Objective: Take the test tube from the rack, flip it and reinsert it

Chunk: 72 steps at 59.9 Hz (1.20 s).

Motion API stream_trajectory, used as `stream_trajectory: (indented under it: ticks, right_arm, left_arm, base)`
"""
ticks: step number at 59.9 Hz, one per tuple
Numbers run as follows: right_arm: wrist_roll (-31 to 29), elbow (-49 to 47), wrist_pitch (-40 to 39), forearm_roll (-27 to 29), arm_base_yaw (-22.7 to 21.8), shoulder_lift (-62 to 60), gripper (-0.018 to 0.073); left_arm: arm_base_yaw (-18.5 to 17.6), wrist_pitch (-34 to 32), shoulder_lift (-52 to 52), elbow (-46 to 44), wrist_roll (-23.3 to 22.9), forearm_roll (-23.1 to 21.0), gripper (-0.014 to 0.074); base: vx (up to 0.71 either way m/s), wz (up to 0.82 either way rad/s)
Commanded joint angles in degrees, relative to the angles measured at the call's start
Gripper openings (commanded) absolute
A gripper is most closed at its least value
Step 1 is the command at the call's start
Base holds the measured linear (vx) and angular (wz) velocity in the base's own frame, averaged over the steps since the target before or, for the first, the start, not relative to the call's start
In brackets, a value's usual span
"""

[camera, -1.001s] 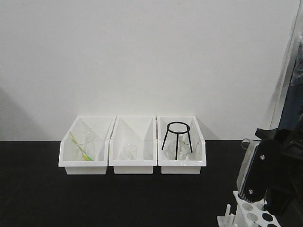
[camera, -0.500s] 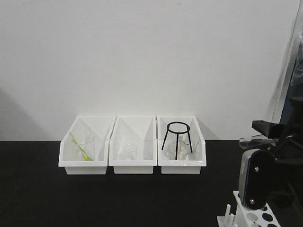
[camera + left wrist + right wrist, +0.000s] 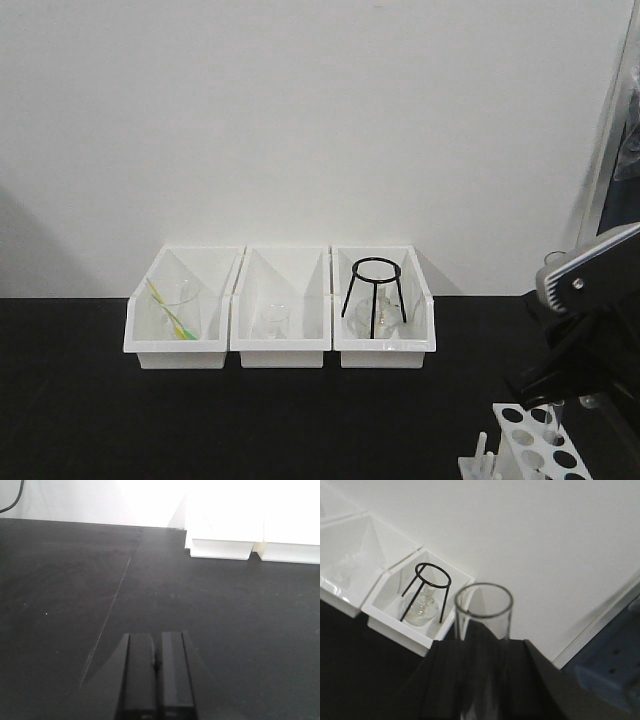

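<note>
Tube (image 3: 483,611) axis ran 12–6, open rim at 12; R jaws clamped it, L jaws pressed together, empty.

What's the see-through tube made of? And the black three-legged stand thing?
The test tube looks like clear glass: see-through, with a shiny rim. The stand seems to be thin black metal wire, probably painted; it's too small to be sure.
</note>
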Motion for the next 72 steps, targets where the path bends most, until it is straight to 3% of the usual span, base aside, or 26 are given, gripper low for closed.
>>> stream_trajectory:
  ticks: [1,10,16,24,34,43,72]
  right_arm:
    - [12.8,-2.2,1.0,-1.6,-0.9,-1.0,-0.0009]
    - [26.8,1.5,-0.4,-6.4,-4.5,-1.8,-0.0009]
    - [37.3,5.8,-3.4,-18.0,-6.6,-2.8,-0.0009]
    - [46.2,8.6,0.2,-18.3,-7.0,-2.9,-0.0009]
    - [45.9,9.0,2.1,-18.3,-7.0,-2.9,-0.0009]
    - [39.7,9.0,2.1,-18.3,-7.0,-0.8,-0.0009]
    - [40.0,9.0,2.0,-18.3,-7.0,-1.1,-0.0009]
  left_arm:
    - [-0.4,-5.0,-0.7,0.1,0.0,-0.2,-0.0006]
    - [-0.4,-5.0,-0.7,0.1,0.0,-0.2,-0.0006]
    - [-0.4,-5.0,-0.7,0.1,0.0,-0.2,-0.0006]
    - [-0.4,-5.0,-0.7,0.1,0.0,-0.2,-0.0006]
    - [-0.4,-5.0,-0.7,0.1,0.0,-0.2,-0.0006]
    - [-0.4,-5.0,-0.7,0.1,0.0,-0.2,-0.0006]
    - [-0.4,-5.0,-0.7,0.1,0.0,-0.2,-0.0006]
  base:
    - [0.0,0.0]
    - [0.0,0.0]
    - [0.0,0.0]
    - [0.0,0.0]
    - [0.0,0.0]
    - [0.0,0.0]
    - [0.0,0.0]
